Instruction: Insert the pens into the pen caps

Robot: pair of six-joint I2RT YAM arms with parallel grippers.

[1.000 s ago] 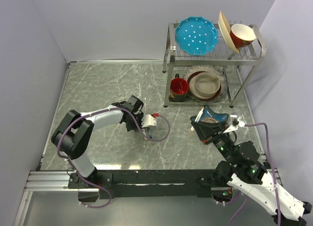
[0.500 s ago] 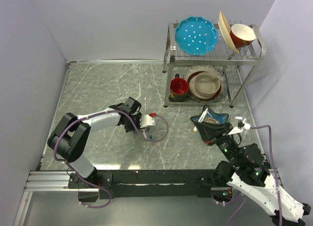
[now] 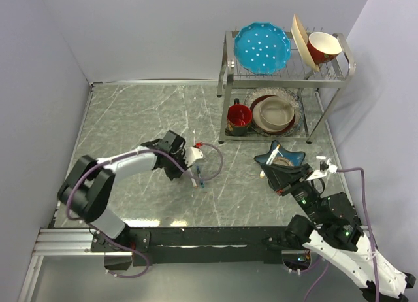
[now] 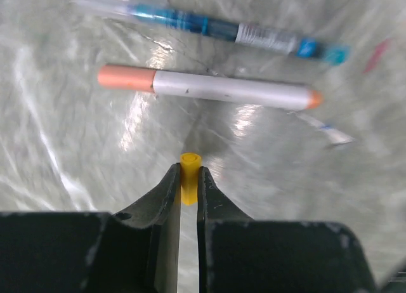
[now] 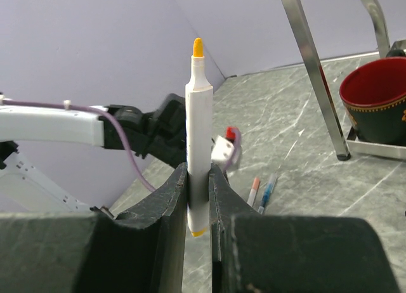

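jaws narrow on both: left gripper point(image 4: 188, 179) pinches yellow cap point(image 4: 189, 162), right gripper point(image 5: 198, 175) white pen point(image 5: 198, 115) (held upright).

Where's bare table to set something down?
Bare: far-left table between the wall and dish rack; also the middle of the near edge. Crowded: pens by the left claw, and the blue dish beside the rack.

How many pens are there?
3: a yellow-tipped pen upright in the right gripper; a white pen and a blue pen side by side on the table. More may be hidden.
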